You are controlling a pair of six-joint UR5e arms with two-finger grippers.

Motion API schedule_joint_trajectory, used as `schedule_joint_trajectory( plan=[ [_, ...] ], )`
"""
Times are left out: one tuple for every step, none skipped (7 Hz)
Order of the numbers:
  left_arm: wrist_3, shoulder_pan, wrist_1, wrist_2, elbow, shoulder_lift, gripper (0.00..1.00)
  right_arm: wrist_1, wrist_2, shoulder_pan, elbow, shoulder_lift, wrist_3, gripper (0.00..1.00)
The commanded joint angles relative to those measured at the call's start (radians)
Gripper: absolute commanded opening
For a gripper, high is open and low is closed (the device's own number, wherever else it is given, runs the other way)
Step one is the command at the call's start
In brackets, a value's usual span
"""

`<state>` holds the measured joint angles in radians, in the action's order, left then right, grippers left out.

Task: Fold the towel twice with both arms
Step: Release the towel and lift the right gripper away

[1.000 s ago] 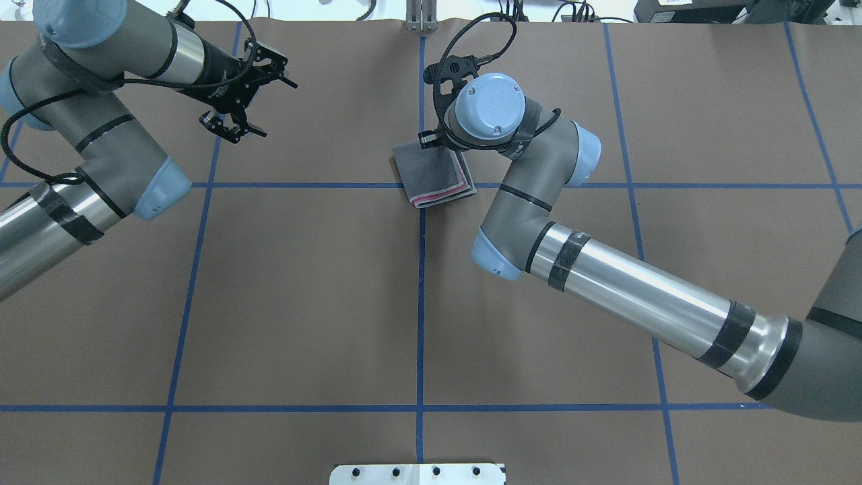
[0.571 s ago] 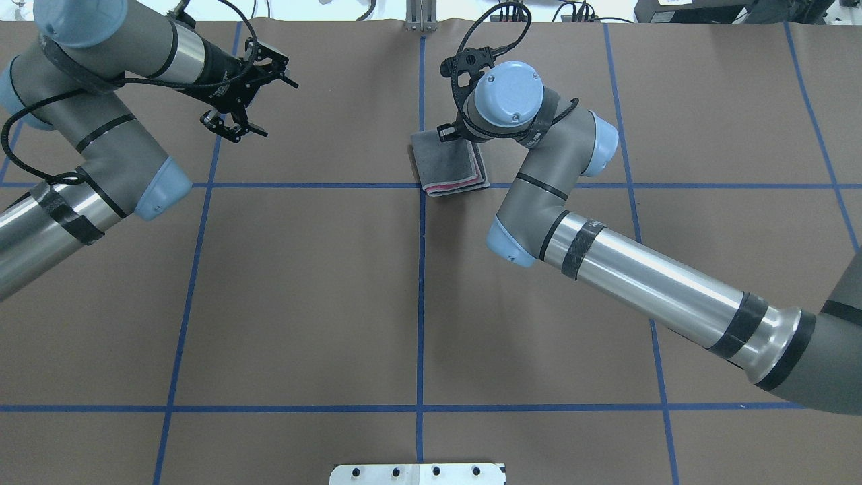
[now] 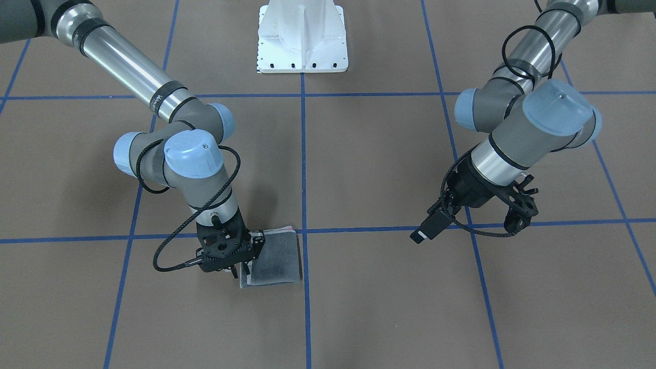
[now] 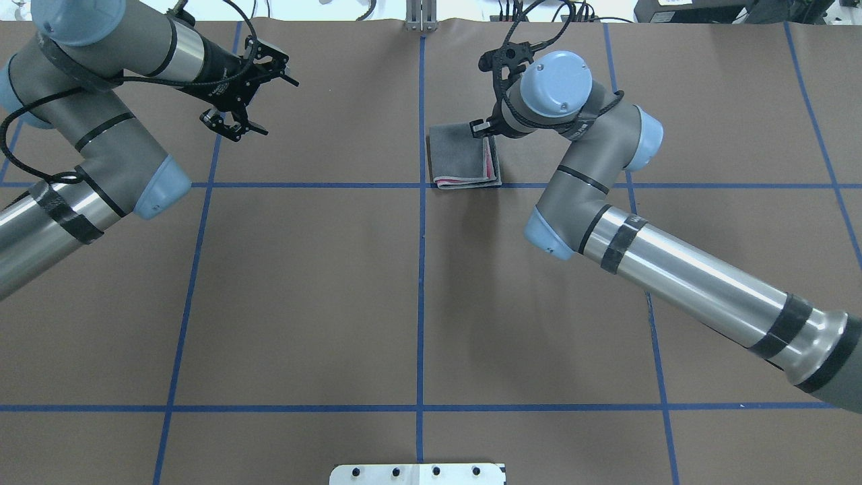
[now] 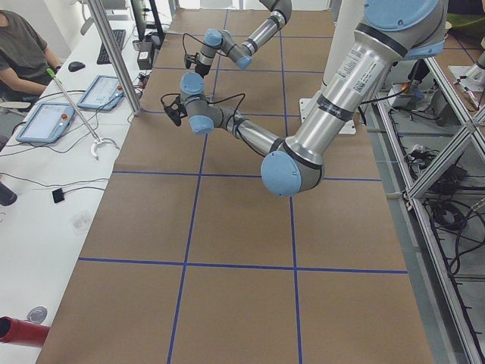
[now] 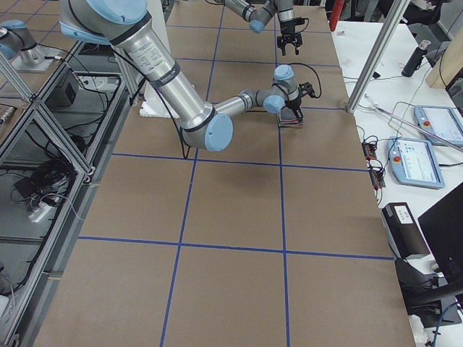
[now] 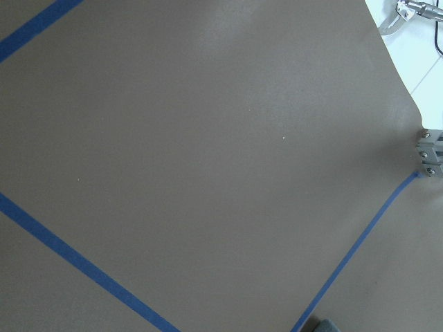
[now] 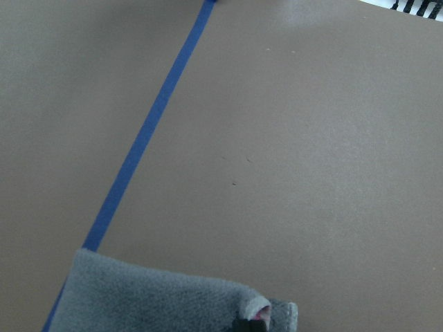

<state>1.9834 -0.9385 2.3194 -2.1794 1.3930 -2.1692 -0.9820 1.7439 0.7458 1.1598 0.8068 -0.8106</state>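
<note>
Snag risk: small grey-and-pink terry towel [image 4: 461,156] folded on brown table [image 4: 303,303] beside blue tape line [image 4: 421,269], edge just released by black right gripper [image 3: 241,267]. Could drag open if still snagged. Black left gripper [image 4: 246,131] splayed wide, well apart.

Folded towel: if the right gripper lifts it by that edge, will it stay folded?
Probably not: the folded towel is soft terry, so its free side would likely droop. The stacked layers, pink showing at one edge, look loose and may splay. It seems light, so the right gripper should manage.
</note>
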Motion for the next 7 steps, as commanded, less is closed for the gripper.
schedule_joint_trajectory(
  plan=[
    [0.0, -0.002, 0.0, -0.003, 0.012, 0.003, 0.99, -0.003, 0.098, 0.047, 0.127, 0.107, 0.005, 1.0],
    [-0.002, -0.002, 0.0, -0.006, 0.014, 0.02, 0.99, -0.009, 0.115, 0.053, 0.18, 0.148, -0.008, 1.0],
    [-0.002, 0.001, 0.001, -0.007, 0.012, 0.035, 0.99, -0.009, 0.123, 0.066, 0.208, 0.194, -0.022, 1.0],
    [-0.002, -0.005, 0.001, -0.007, 0.018, 0.035, 0.99, -0.026, 0.137, 0.076, 0.212, 0.218, -0.042, 1.0],
    [-0.003, -0.006, 0.001, -0.008, 0.023, 0.037, 0.99, -0.036, 0.16, 0.102, 0.243, 0.274, -0.056, 1.0],
    [-0.043, -0.016, 0.0, -0.01, 0.043, 0.045, 0.99, -0.046, 0.227, 0.165, 0.251, 0.32, -0.058, 1.0],
    [-0.157, -0.017, -0.003, -0.011, 0.082, 0.087, 0.99, -0.047, 0.286, 0.234, 0.28, 0.394, -0.058, 1.0]
  ],
)
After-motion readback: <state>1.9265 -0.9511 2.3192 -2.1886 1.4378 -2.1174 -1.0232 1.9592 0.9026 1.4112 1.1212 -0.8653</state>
